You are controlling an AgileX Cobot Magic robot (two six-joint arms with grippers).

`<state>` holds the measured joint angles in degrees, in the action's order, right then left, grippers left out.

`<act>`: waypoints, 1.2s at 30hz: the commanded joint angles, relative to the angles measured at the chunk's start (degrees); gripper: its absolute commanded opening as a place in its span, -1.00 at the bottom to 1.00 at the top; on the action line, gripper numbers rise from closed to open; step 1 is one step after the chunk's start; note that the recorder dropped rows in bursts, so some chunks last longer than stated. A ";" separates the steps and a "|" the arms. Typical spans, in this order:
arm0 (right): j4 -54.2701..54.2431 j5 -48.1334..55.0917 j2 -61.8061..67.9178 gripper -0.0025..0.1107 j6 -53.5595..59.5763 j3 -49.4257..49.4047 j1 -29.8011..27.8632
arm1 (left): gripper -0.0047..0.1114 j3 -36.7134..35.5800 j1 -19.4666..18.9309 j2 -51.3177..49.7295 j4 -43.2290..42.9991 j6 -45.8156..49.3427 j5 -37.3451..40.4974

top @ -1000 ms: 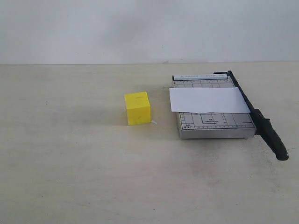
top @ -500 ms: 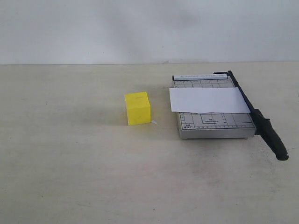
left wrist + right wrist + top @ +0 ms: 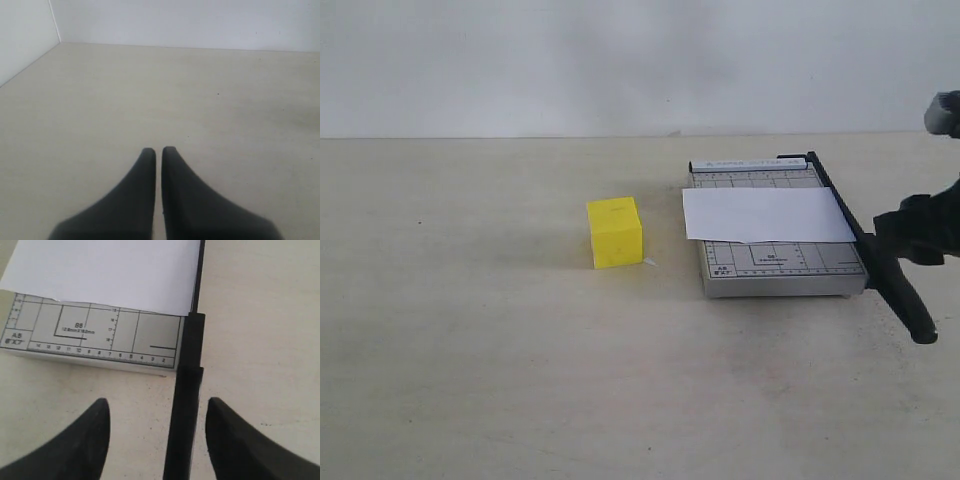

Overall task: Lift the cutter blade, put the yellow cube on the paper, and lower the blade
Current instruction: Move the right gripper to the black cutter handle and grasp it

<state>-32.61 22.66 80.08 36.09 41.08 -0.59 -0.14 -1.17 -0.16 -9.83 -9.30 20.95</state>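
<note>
1. Right pincer [image 3: 157, 402]: spread wide, nothing in its grip. Its two fingers [image 3: 75, 445] straddle the cutter blade [image 3: 187, 390], one on each side, with clear gaps and no contact
2. Cutter blade [image 3: 840, 205]: down flat along the edge of the cutter board [image 3: 780, 265]. Its long axis runs lengthwise straight through the middle of the right pincer's opening. The thick handle end points toward the pincer and sticks out past the board; the thin end points away from it
3. Paper [image 3: 105, 270]: lies flat on the board [image 3: 95, 337] beyond the right pincer's fingertips, long side crosswise to the blade, one short edge meeting the blade
4. Yellow cube [image 3: 615, 232]: upright on the table [image 3: 470, 350], well apart from the right pincer [image 3: 918, 228], on the far side of the board and paper [image 3: 767, 214] from it, just beside the board
5. Left pincer [image 3: 158, 150]: fingers nearly together with only a thin slit between, gripping nothing, bare table ahead of it
</note>
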 commanded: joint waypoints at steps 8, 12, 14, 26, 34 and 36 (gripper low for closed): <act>-4.29 -28.98 -1.53 0.02 7.73 -16.77 7.82 | -0.84 0.14 0.33 0.16 -0.06 -0.49 -0.26; -4.17 -29.93 -0.70 0.02 6.08 -17.02 9.73 | -0.84 0.14 0.33 0.16 -0.06 -0.49 -0.26; -4.17 -29.93 0.59 0.02 5.74 -17.02 9.73 | -0.84 0.14 0.33 0.16 -0.06 -0.49 -0.26; -4.17 -29.70 3.98 -0.02 3.32 -17.02 9.73 | -0.84 0.14 0.33 0.16 -0.06 -0.49 -0.26; -4.17 -27.31 3.98 -0.88 3.20 -17.02 9.73 | -0.84 0.14 0.33 0.16 -0.06 -0.49 -0.26; -4.17 -27.24 3.98 -0.95 3.20 -17.02 9.73 | -0.84 0.14 0.33 0.16 -0.06 -0.49 -0.26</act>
<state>-37.91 -6.32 84.10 38.44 24.43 9.07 -0.14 -1.17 -0.16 -9.83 -9.30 20.95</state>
